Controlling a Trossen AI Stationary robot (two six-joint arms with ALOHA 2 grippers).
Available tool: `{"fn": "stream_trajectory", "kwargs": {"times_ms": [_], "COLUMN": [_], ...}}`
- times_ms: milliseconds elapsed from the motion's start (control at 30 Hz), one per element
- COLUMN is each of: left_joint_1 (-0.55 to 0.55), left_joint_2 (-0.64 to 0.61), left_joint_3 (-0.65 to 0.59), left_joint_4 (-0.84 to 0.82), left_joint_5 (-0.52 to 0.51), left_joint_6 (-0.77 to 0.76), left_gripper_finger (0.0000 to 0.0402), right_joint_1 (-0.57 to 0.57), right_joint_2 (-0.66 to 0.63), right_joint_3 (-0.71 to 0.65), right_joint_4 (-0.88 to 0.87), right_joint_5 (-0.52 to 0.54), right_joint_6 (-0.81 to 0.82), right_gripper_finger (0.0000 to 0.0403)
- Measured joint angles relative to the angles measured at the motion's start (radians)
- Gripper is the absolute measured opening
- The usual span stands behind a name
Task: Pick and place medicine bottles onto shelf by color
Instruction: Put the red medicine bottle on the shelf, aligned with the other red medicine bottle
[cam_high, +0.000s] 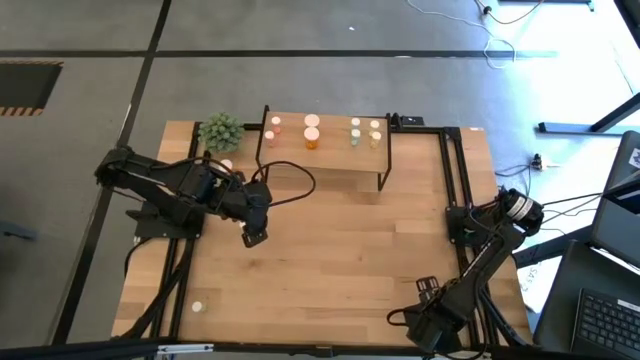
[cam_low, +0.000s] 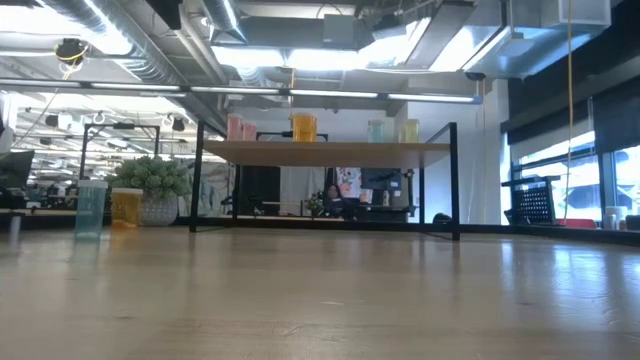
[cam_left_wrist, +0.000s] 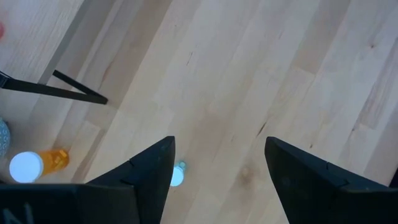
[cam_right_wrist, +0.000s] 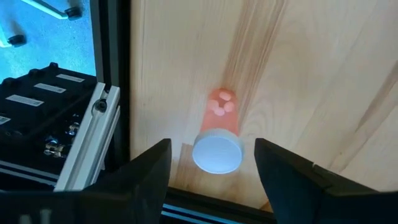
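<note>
Several medicine bottles stand already on the shelf at the far side of the table in the high view: pink ones to the left, an orange one in the middle, pale green-yellow ones to the right. One small bottle lies alone near the front left corner. The left tool hangs over the table in front of the shelf, and the right tool is low at the front right corner.

From table height, the shelf holds the pink, orange and pale bottles in a row, while a teal bottle and an orange one stand on the table beside the potted plant.

Looking past the left wrist, the fingers are spread and hold nothing; an orange bottle stands upright below.

Past the right wrist, the fingers are spread on both sides of a pink bottle with a white cap, not yet pinching it. Small pills show inside it. I judge it light, stiff and smooth plastic, so a hold across the body under the cap seems best.
</note>
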Motion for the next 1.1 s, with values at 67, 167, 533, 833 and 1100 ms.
{"fn": "stream_trajectory", "kwargs": {"times_ms": [67,167,533,833,1100], "left_joint_1": [0.0,0.0,0.0,0.0,0.0], "left_joint_2": [0.0,0.0,0.0,0.0,0.0], "left_joint_3": [0.0,0.0,0.0,0.0,0.0], "left_joint_4": [0.0,0.0,0.0,0.0,0.015], "left_joint_5": [0.0,0.0,0.0,0.0,0.0], "left_joint_6": [0.0,0.0,0.0,0.0,0.0], "left_gripper_finger": [0.0244,0.0244,0.0244,0.0244,0.0244], "right_joint_1": [0.0,0.0,0.001,0.037,0.039], "right_joint_2": [0.0,0.0,0.0,0.0,0.0], "right_joint_3": [0.0,0.0,0.0,0.0,0.0], "right_joint_4": [0.001,0.003,0.029,0.026,0.023], "right_joint_5": [0.0,0.011,0.044,0.043,0.046], "right_joint_6": [-0.001,-0.001,0.058,0.081,0.078], "right_gripper_finger": [0.0215,0.0198,0.0191,0.019,0.0182]}}
